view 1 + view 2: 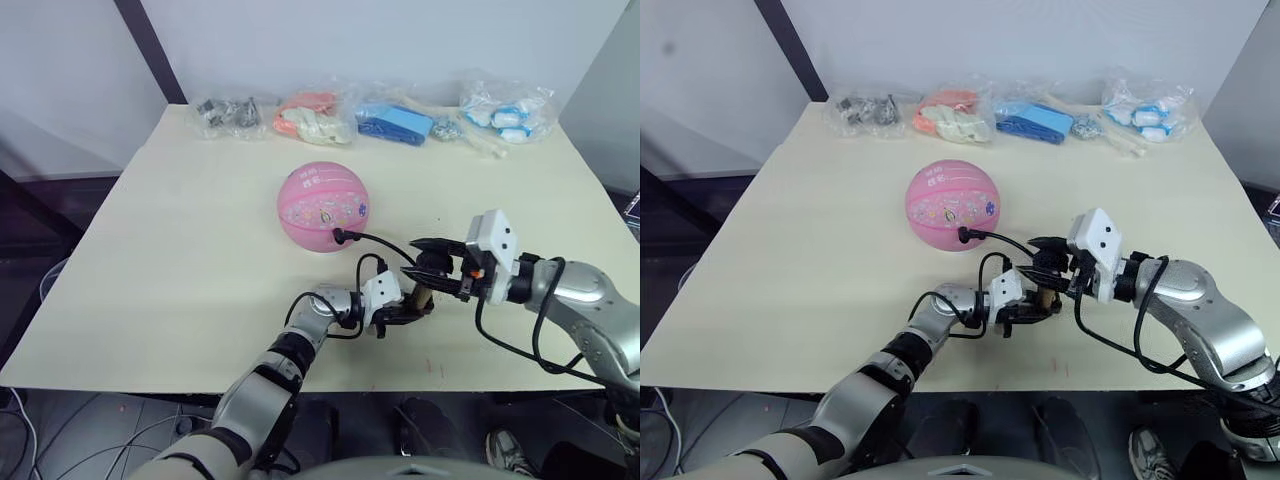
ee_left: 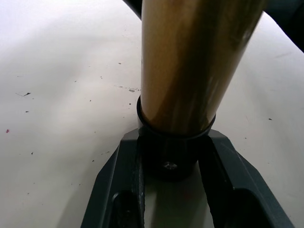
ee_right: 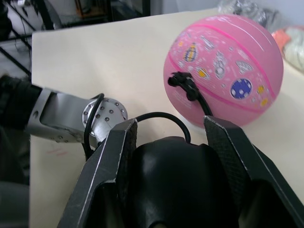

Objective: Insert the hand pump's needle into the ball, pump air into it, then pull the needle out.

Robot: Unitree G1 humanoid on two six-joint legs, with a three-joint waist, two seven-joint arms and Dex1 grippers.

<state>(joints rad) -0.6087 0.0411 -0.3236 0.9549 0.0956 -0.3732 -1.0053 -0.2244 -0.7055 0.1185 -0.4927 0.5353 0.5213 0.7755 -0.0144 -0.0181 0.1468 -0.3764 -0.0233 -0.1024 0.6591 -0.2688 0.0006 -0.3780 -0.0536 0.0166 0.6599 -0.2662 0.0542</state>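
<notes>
Pumping looks to be the step in hand: the needle end of the thin black flexible hose [image 1: 385, 243] already sits in the pink rubber ball with cartoon prints [image 1: 323, 207], which rests round and full-looking near the middle of the pale desk [image 1: 150, 260]. Nearer the front edge, the slim hand pump with its gold-bronze barrel [image 2: 194, 61] is held between both arms. The left end effector [image 1: 400, 312] is closed around the pump's black end cap, fingers [image 2: 118, 190] pressed on either side of it. The right end effector [image 1: 428, 262] is clamped on the black handle end, its two fingers hugging that dark rounded part in the right wrist view. My guess is the next move calls for the right arm to push and draw the handle along the barrel while the left keeps the body steady, without tugging the hose loose from the ball. Clear bags of small items [image 1: 320, 116] lie along the far edge.
</notes>
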